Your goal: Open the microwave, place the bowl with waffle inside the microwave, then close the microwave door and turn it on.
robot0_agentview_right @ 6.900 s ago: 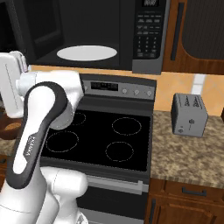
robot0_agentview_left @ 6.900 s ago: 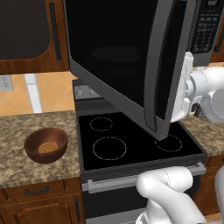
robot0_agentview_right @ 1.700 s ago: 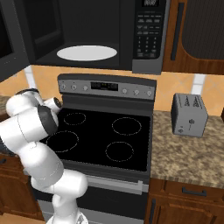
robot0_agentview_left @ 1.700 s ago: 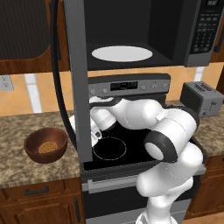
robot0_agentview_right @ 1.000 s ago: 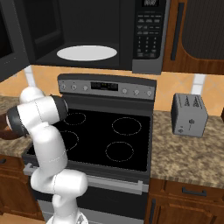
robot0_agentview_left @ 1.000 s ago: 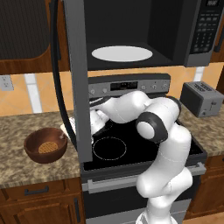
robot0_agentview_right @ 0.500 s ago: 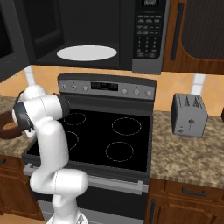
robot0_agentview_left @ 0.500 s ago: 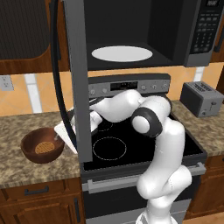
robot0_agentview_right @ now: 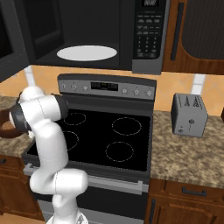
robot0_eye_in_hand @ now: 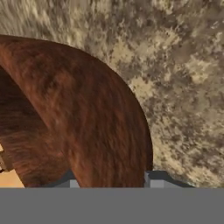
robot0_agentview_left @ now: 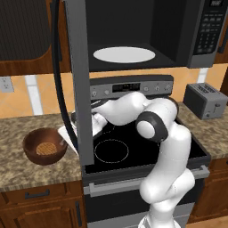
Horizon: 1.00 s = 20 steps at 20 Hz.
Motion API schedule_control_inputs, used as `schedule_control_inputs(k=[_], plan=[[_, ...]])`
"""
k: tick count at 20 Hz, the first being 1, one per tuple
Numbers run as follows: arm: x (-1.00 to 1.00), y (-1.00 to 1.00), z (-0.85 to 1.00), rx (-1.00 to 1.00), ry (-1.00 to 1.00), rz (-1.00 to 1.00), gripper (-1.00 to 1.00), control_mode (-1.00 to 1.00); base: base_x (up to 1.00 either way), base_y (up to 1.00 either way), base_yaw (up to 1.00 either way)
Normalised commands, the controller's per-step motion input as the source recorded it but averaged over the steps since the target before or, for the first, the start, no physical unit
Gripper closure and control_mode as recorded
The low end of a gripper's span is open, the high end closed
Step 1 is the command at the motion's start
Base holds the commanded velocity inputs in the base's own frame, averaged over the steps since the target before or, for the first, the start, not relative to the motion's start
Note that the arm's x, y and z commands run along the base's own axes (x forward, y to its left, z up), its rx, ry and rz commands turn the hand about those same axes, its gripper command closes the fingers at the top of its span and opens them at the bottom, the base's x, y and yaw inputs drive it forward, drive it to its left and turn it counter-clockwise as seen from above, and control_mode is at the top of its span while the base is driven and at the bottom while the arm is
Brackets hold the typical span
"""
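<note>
The reddish-brown bowl point(robot0_agentview_left: 32, 147) sits on the granite counter left of the stove, with the waffle point(robot0_agentview_left: 44, 148) lying flat inside it. My gripper point(robot0_agentview_left: 62, 143) is at the bowl's right rim, shut on it. In the hand view the bowl point(robot0_eye_in_hand: 87, 113) wall passes between my gripper point(robot0_eye_in_hand: 111, 179) fingertips point(robot0_eye_in_hand: 159, 178), and a corner of the waffle point(robot0_eye_in_hand: 6, 175) shows at the left. The microwave point(robot0_agentview_left: 196, 40) above the stove stands open, its white turntable point(robot0_agentview_left: 124, 54) bare. The microwave door point(robot0_agentview_left: 78, 75) is swung out edge-on, hiding part of my hand. The bowl point(robot0_agentview_right: 5, 124) peeks out at the far left.
The black stove top point(robot0_agentview_left: 133, 149) lies under my arm, its control panel point(robot0_agentview_left: 133, 87) behind. A grey toaster point(robot0_agentview_left: 205, 100) stands on the right counter point(robot0_agentview_right: 188, 148). The open door's lower edge hangs over the stove's left side. Granite counter point(robot0_eye_in_hand: 175, 65) surrounds the bowl.
My gripper has reached left to the bowl's right rim and closed on it. The bowl has shifted slightly left on the counter. The microwave door was swung fully open before that.
</note>
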Motion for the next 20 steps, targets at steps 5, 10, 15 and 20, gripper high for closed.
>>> schedule_control_inputs(k=[5, 10, 15, 20], plan=[[-0.26, -0.62, 0.08, 0.05, -0.10, -0.14, 1.00, -1.00, 0.00, 0.00, 0.00], [-0.36, -0.60, 0.25, 0.02, -0.08, -0.17, 1.00, -1.00, 0.00, 0.00, 0.00], [-0.45, -0.81, 0.55, 0.00, -0.03, -0.22, 1.00, -1.00, 0.00, 0.00, 0.00], [-0.11, -0.80, 0.88, 0.00, 0.00, -0.28, 1.00, -1.00, 0.00, 0.00, 0.00]])
